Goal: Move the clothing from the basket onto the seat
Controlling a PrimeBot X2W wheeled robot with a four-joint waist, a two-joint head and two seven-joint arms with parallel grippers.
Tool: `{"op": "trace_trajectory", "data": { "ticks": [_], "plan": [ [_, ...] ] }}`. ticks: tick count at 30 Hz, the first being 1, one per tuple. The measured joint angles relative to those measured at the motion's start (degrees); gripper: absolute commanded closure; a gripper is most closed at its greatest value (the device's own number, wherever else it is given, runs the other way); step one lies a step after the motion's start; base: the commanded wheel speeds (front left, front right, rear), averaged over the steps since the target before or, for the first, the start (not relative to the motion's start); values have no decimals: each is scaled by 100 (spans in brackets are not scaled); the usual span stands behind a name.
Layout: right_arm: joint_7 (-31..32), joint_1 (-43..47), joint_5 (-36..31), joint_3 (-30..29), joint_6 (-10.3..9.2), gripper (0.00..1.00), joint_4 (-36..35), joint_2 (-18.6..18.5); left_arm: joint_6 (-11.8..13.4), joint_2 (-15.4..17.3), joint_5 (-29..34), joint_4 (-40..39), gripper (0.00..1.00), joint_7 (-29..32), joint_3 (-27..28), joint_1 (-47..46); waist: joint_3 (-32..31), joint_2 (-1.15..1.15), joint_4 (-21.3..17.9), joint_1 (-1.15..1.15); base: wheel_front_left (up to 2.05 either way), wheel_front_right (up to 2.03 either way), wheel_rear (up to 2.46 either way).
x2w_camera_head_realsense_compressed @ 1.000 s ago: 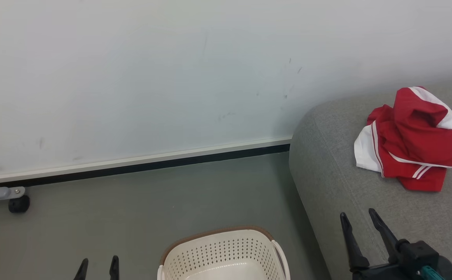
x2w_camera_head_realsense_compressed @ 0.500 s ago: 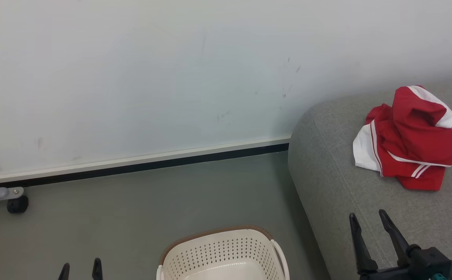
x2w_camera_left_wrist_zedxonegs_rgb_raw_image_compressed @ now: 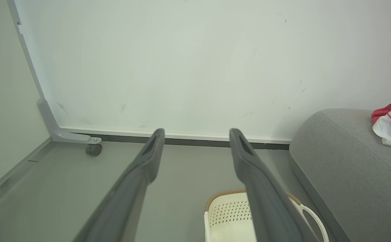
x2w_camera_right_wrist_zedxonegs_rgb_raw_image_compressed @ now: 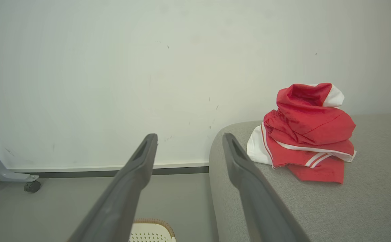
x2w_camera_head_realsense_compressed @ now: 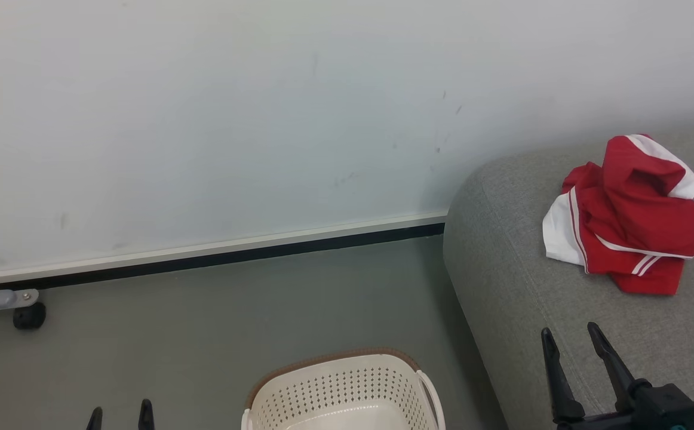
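Clothing (x2w_camera_head_realsense_compressed: 628,221) lies in a red-and-white heap on the sofa (x2w_camera_head_realsense_compressed: 502,298), near its rounded end and well apart from the basket (x2w_camera_head_realsense_compressed: 335,388). The basket stands on the floor (x2w_camera_head_realsense_compressed: 203,334) beside the sofa, and the part of its inside that shows is bare. Heap and basket are both just where they are in the view from a second ago. What has shifted is the arms. The left gripper (x2w_camera_head_realsense_compressed: 120,412) is lower and further left in the head view than a second back, with only its tips above the bottom edge. The right gripper (x2w_camera_head_realsense_compressed: 568,329) is a little further right over the front of the sofa, short of the heap. Both have their fingers spread wide with nothing between them, as each wrist view confirms. This reads as a pull-back after a release, so the move looks done or nearly so. Whether anything remains deep in the basket cannot be told, since its bottom is mostly cut off.
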Motion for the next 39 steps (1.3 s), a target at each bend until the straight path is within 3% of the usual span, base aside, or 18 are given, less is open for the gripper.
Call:
{"op": "trace_trajectory", "data": {
  "ticks": [12, 13, 23, 39],
  "plan": [
    [0, 93, -48, -113, -1, 0, -23, 45, 1, -29, 55, -81, 0, 0, 97, 4, 29, 0, 36, 0, 0, 0, 0],
    [0, 93, -48, -116, -1, 100, -22, 56, 1, -30, 56, -81, 100, 0, 107, 4, 32, 0, 41, 0, 0, 0, 0],
    [65, 320, 99, -126, 46, 100, 360, 233, -53, -209, -82, 294, 100, 109, 56, 34, 46, 0, 53, 0, 0, 0, 0],
    [382, 209, 1150, -472, 221, 100, 489, 376, -214, -318, -1056, 441, 100, 380, 216, -159, 113, 0, 123, 0, 0, 0, 0]
  ]
}}
